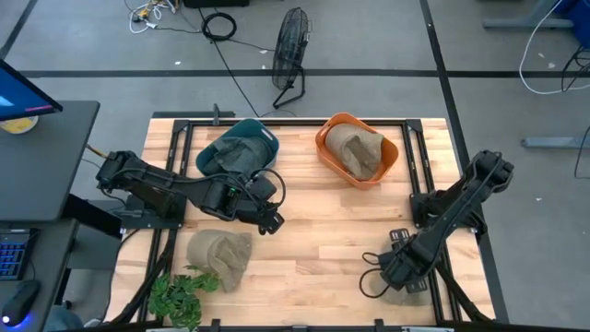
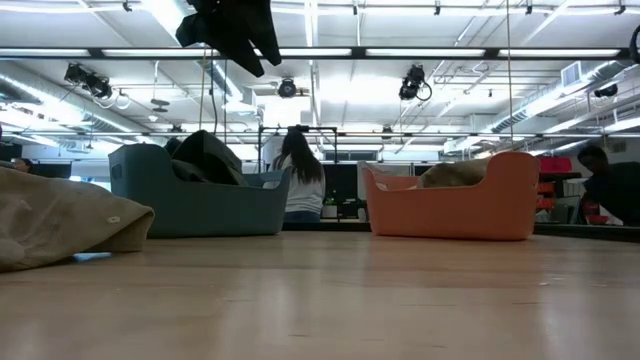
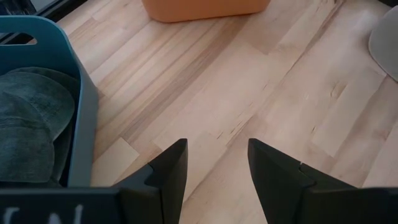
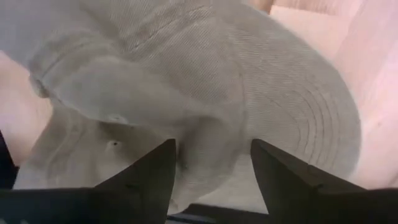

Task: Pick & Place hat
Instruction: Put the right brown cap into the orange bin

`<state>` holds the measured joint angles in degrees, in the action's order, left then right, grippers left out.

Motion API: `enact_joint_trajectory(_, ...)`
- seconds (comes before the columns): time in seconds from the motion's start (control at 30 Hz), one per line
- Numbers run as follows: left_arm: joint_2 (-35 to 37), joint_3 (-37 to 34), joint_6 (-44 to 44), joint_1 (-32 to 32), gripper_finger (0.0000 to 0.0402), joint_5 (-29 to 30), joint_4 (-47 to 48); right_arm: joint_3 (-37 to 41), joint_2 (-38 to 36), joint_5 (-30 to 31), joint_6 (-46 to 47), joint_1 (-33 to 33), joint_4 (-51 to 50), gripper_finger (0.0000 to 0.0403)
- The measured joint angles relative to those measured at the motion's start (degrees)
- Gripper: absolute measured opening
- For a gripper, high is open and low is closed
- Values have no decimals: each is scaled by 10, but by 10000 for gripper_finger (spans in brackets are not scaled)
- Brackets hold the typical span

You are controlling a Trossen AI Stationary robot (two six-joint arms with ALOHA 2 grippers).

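The right gripper (image 1: 398,277) is down at the table's front right corner, right on top of a beige hat (image 4: 205,81), and from overhead the arm hides nearly all of that hat. Its wrist view fills up with the cap's crown and stitched brim, fingers (image 4: 146,177) spread apart over the fabric, not pinching anything. The right arm runs folded low from its base at the right edge.

The left gripper (image 1: 269,221) hangs over the table's middle-left, just in front of the teal bin (image 1: 241,148), arm stretched in from the left edge. Its fingers (image 3: 171,168) are open with only bare wood between them. A dark green hat (image 3: 31,124) sits in that bin, half cut off in the wrist view.

Another beige hat (image 1: 219,256) lies near the front left corner beside a small plant (image 1: 180,293), and one more beige hat (image 1: 359,150) sits in the orange bin (image 1: 327,159) toward the back. No readable writing anywhere. In the low view a person (image 2: 300,185) stands behind the table, partly hidden by the bins.
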<state>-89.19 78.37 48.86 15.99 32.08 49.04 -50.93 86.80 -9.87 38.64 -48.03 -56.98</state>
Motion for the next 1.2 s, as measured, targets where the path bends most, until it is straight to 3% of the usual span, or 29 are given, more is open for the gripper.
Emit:
enact_joint_trajectory(0.2,0,0,0,0,172,-3,0,20,0,11,-20,0,31,193)
enact_joint_trajectory(0.5,0,0,0,0,172,-7,0,12,-6,14,-44,1,10,13)
enact_joint_trajectory(0.73,0,0,-1,0,172,-19,0,-81,-35,39,-116,9,-101,8)
enact_joint_trajectory(0.87,0,0,-1,0,172,-19,0,-165,-57,124,-207,28,-191,8)
enact_joint_trajectory(1.0,0,0,0,0,172,-19,0,-235,-77,283,-360,48,-259,4)
enact_joint_trajectory(1.07,0,0,0,0,172,-19,0,-254,-86,353,-410,68,-287,3)
enact_joint_trajectory(1.2,0,0,-1,0,172,-19,-6,-262,-107,427,-530,129,-333,2)
